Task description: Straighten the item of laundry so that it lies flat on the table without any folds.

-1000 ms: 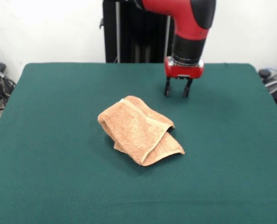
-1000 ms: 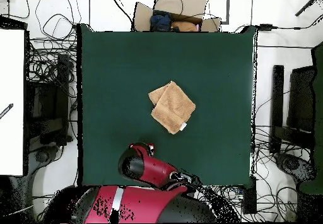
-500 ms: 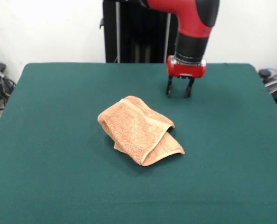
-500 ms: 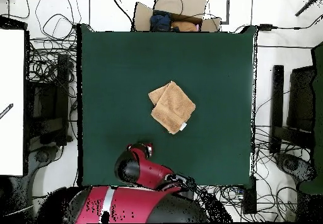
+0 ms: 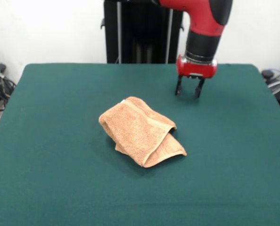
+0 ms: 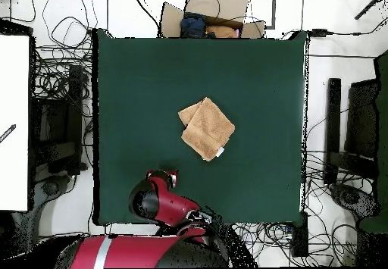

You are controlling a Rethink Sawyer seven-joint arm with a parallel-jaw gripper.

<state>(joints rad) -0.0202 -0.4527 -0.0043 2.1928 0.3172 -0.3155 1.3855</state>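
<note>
Progress on the task looks like none so far, judging by how things lie. Going left to right in the front view: bare green table on the left side, nothing on it. Mid-table sits the towel, peach-orange terry, bunched and folded over itself in at least two layers. An upper layer drapes across a lower flap that pokes out toward the near right, with a pale woven border band running along the folded edge. Overhead view shows the same towel near the table centre as a lopsided folded shape, with a small white tag at the corner nearest the robot's base. Not flat, folds plainly visible.

Right of the towel and farther back, the gripper hangs from the red arm over bare felt, well apart from the cloth. Jaws stand parted with a clear gap between the two dark fingers, nothing between them, empty.

Left to do, in my reading: everything. Reach the towel, take an edge or corner, pull the layers open, spread it until no fold remains.
</note>
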